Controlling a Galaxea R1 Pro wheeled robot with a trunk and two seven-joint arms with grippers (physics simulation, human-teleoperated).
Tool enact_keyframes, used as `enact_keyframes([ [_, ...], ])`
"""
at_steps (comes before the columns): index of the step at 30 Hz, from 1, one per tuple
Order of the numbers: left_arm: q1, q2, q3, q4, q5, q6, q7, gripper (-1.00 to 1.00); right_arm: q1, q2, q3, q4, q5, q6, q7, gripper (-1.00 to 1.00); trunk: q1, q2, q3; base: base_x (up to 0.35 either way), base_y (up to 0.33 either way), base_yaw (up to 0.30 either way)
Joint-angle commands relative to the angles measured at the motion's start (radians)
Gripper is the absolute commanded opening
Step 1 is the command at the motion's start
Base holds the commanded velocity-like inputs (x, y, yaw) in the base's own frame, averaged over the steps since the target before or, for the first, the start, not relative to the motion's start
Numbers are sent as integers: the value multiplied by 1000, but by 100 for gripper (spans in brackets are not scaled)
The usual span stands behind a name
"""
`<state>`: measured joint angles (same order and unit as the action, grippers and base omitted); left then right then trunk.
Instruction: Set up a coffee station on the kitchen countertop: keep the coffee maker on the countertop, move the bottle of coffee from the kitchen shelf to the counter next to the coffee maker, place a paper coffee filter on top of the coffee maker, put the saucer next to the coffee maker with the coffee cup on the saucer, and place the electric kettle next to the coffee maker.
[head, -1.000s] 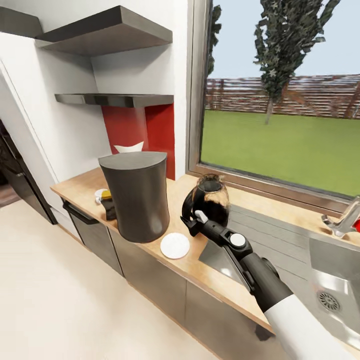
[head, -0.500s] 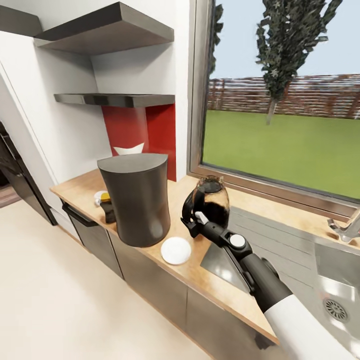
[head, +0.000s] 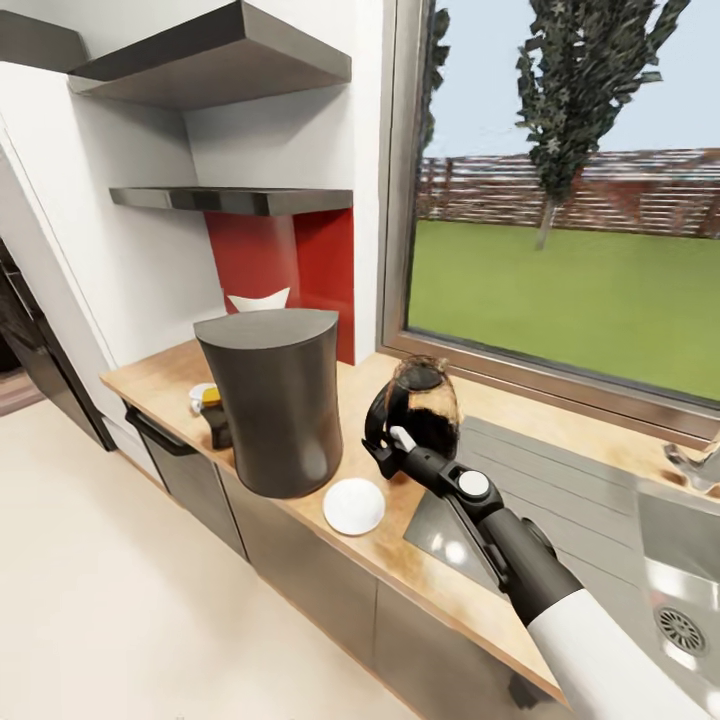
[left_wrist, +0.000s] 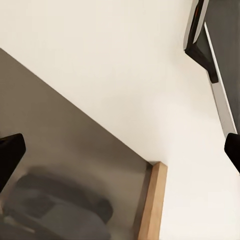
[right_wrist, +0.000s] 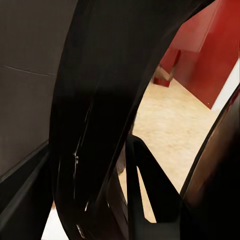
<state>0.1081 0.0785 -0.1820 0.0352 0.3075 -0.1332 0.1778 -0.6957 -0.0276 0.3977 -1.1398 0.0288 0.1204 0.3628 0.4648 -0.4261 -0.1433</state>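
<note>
The dark grey coffee maker stands on the wooden countertop. To its right is the dark glass electric kettle, with my right gripper shut on its black handle. I cannot tell whether the kettle rests on the counter or hangs just above it. A white saucer lies at the counter's front edge between the coffee maker and the kettle. The yellow-capped coffee bottle and a small white cup sit left of the coffee maker. A white paper filter shows behind it. My left gripper is open over the floor.
A steel sink with a drainboard lies right of the kettle, its faucet at the view's right edge. Two grey wall shelves hang above a red backsplash. A window runs behind the counter. Cabinet fronts face open floor.
The head view has drifted a little, so the sink sits further right. My right gripper and the kettle have edged slightly toward the coffee maker.
</note>
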Motion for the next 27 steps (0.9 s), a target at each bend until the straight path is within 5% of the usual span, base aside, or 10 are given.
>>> enact_keyframes([
  [1, -1, 0, -9, 2, 8, -5, 1, 100, -1, 0, 1, -3, 1, 5, 2, -100, 1, -2, -2, 0, 0, 214],
  [27, -1, 0, -10, 2, 9, -5, 0, 100, -1, -2, 0, 13, 3, 4, 2, -100, 1, -2, -9, 37, 0, 54],
])
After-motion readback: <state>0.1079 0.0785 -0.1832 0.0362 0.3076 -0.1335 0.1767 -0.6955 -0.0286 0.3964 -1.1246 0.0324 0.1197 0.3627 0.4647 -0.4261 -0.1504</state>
